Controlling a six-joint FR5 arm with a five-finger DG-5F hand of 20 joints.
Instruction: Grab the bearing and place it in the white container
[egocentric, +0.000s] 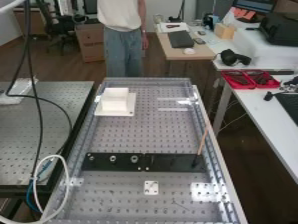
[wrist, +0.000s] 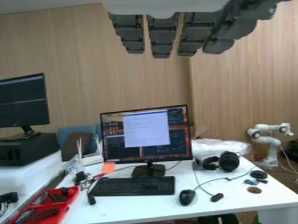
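Note:
In the high view, several small round metal parts sit in a row on the left half of a black bar; the bearing (egocentric: 134, 159) looks like the rightmost of these rings, though I cannot tell which one is meant. The white container (egocentric: 115, 100) stands on a white base at the far left of the perforated bench. From the top edge of the wrist view hang the dark grey fingers of my hand (wrist: 161, 36), straight and holding nothing. They face a desk and wall, away from the bench.
The black bar (egocentric: 174, 162) lies across the bench (egocentric: 133, 132), with a thin wooden stick (egocentric: 202, 141) rising at its right end. Nearer is a small white plate (egocentric: 151, 188). Cables (egocentric: 41, 115) hang at the left. A desk (wrist: 219, 197) holds a monitor (wrist: 146, 134).

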